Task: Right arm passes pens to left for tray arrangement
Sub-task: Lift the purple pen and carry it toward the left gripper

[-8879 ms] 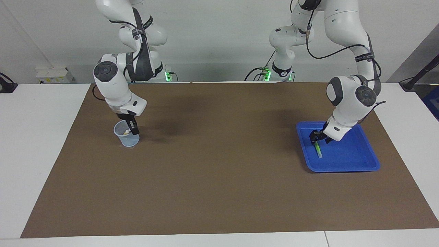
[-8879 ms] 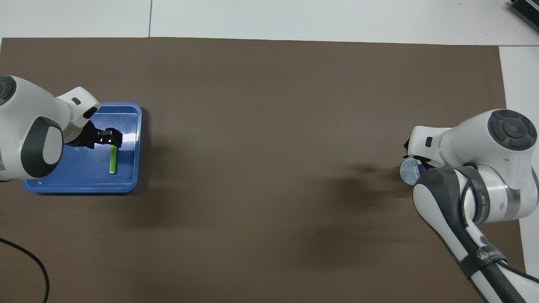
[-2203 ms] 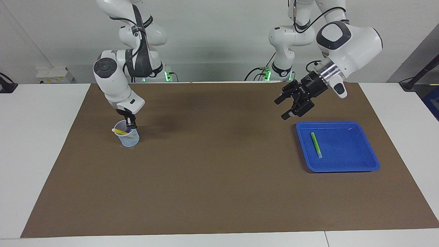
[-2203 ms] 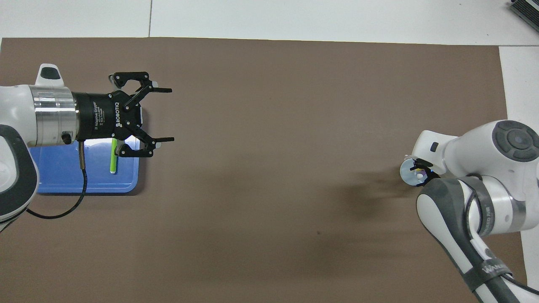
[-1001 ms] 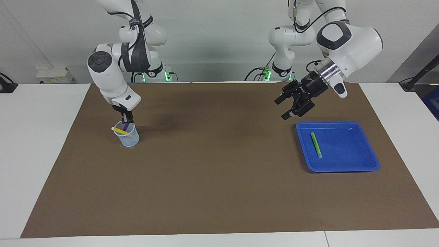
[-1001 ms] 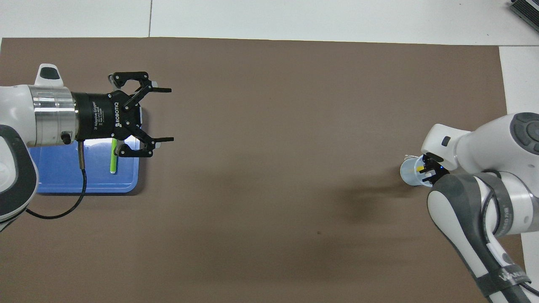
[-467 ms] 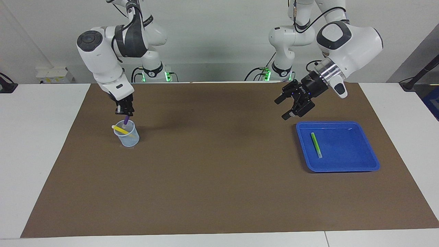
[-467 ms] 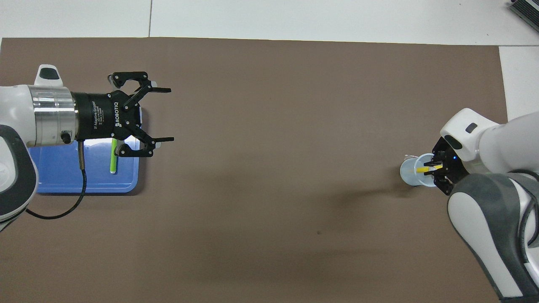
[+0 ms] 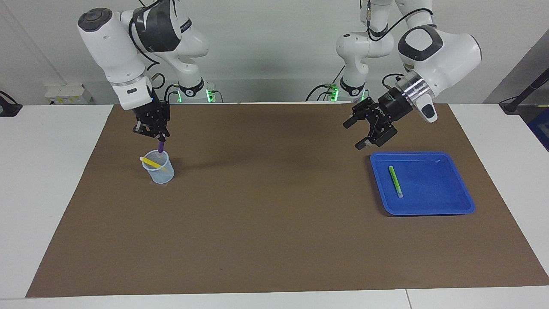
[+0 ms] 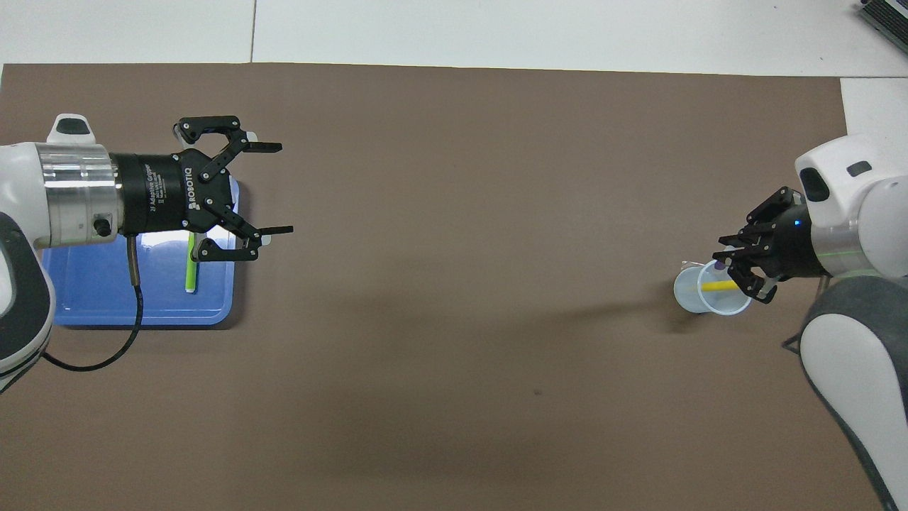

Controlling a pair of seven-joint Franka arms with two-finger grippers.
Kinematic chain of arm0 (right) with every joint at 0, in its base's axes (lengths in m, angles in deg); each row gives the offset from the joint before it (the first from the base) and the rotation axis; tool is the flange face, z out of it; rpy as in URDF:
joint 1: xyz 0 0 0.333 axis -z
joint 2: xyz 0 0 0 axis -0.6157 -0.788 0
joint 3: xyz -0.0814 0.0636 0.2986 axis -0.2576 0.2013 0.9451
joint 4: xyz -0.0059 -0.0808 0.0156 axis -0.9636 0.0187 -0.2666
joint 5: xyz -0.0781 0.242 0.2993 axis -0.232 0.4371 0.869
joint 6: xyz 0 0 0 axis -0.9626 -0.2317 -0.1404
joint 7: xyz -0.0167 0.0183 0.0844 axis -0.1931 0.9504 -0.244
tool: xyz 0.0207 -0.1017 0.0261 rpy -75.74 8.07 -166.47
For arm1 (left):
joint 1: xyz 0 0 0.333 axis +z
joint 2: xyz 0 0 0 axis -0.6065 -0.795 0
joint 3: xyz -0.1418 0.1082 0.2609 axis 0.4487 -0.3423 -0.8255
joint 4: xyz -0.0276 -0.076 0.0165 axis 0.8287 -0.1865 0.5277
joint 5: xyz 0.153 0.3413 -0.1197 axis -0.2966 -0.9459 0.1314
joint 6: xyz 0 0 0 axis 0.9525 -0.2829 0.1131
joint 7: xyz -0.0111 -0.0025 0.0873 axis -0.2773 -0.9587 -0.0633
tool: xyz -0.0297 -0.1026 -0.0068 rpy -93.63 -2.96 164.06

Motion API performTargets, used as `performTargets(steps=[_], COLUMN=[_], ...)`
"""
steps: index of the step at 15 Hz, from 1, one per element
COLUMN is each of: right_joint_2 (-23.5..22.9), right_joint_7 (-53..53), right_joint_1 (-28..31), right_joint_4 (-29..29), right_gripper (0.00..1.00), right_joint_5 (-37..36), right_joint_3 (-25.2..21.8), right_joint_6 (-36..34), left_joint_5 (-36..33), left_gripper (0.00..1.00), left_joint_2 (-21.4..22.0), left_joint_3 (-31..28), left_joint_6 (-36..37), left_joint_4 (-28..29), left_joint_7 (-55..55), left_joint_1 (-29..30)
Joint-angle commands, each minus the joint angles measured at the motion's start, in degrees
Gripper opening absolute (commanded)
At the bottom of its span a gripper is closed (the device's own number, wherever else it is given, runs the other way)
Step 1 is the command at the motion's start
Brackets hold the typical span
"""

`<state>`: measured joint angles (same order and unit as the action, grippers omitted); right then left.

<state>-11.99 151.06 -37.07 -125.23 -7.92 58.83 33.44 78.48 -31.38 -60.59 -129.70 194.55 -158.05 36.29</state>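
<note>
A robotics lab. Two white jointed arms (image 9: 128, 51) stand bolted at the twelve o'clock edge of a white counter (image 9: 51, 171), green status lights (image 9: 209, 95) glowing at their bases, black cables (image 9: 411, 64) looping along the links. A plain brown mat (image 9: 274, 223) covers the work area before a bare pale wall (image 9: 274, 43), with a small power socket box (image 9: 67, 93) at ten o'clock.

The tray (image 9: 450, 201) looks like glossy blue plastic; the cup (image 9: 159, 172) is thin, translucent plastic; the brown mat (image 9: 274, 223) is matt and smooth, like paper; the arm shells (image 9: 446, 51) are glossy white plastic.
</note>
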Motion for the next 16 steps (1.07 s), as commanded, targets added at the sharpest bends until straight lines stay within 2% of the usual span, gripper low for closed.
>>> performTargets(steps=[1,5,8,9,12,16], right_joint_2=[-0.1,-0.1,0.4,0.4,0.3,-0.2], right_joint_7=[-12.8,-34.6,-51.9,-56.7,-69.1,-81.2], right_joint_1=[-0.9,-5.2,-9.1,-10.6,-17.1,-25.3], right_joint_4=[0.4,0.4,-1.0,-2.2,-5.6,-8.8], right_gripper=[0.00,0.00,0.00,0.00,0.00,0.00], right_joint_5=[4.4,11.4,18.9,21.7,29.7,30.7], right_joint_3=[1.0,1.5,1.5,1.6,1.5,1.6], right_joint_6=[-1.0,0.1,5.0,7.6,22.4,36.5], left_joint_5=[1.4,1.4,1.3,1.1,0.7,-2.5], left_gripper=[1.00,1.00,1.00,1.00,1.00,1.00], left_joint_2=[2.3,2.4,2.8,3.2,4.7,8.6], left_joint_3=[0.2,0.2,0.4,0.7,0.9,0.9], left_joint_6=[-0.4,-0.6,-0.5,-0.2,0.2,1.3], left_joint_4=[2.3,2.3,2.3,2.2,2.5,5.9], left_joint_7=[-1.9,-6.1,-9.5,-10.5,-11.4,-12.6], left_joint_1=[0.6,0.1,-0.2,-0.2,-1.6,-4.3])
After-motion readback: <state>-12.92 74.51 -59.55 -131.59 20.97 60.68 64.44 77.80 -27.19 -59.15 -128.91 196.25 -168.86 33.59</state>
